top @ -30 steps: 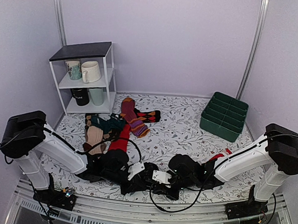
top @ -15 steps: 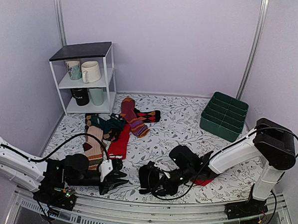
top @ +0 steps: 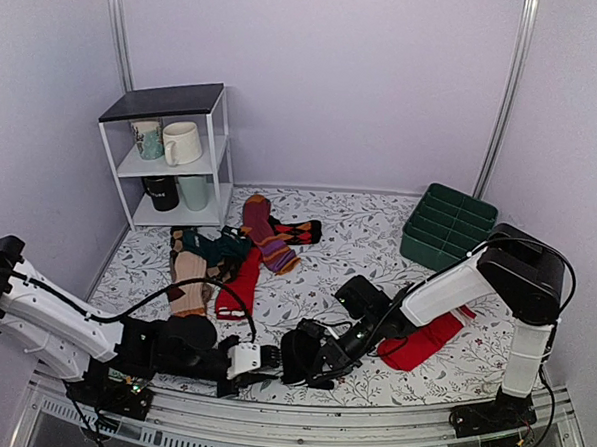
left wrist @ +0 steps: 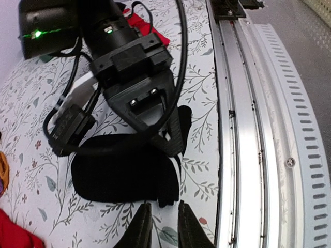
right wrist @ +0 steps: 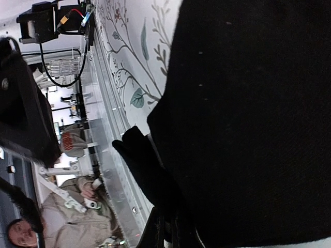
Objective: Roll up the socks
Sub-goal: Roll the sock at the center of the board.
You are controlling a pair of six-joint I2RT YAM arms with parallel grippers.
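Note:
The black socks (top: 294, 349) lie bunched on the flowered cloth near the front edge. In the left wrist view they are a dark mound (left wrist: 124, 173) just ahead of my fingers. My right gripper (top: 317, 353) is shut on their right edge; its finger (left wrist: 173, 139) presses into the fabric. In the right wrist view the black fabric (right wrist: 248, 103) fills the right half of the frame, and a fold is pinched at my right gripper (right wrist: 170, 232). My left gripper (top: 268, 359) sits low just left of the socks. In its own view my left gripper (left wrist: 161, 227) is slightly open and empty, a little short of the sock's edge.
A big red sock (top: 428, 335) lies right of the right gripper. A pile of other socks (top: 216, 259) and a purple-and-orange striped one (top: 268, 237) lie behind. A white shelf with mugs (top: 177, 157) stands back left, a green bin (top: 448, 231) back right. The metal rail (left wrist: 258, 129) runs along the front.
My left arm drew back to the left, then came right again up to the socks. My right gripper turned in place at the socks, its arm uncovering the red sock.

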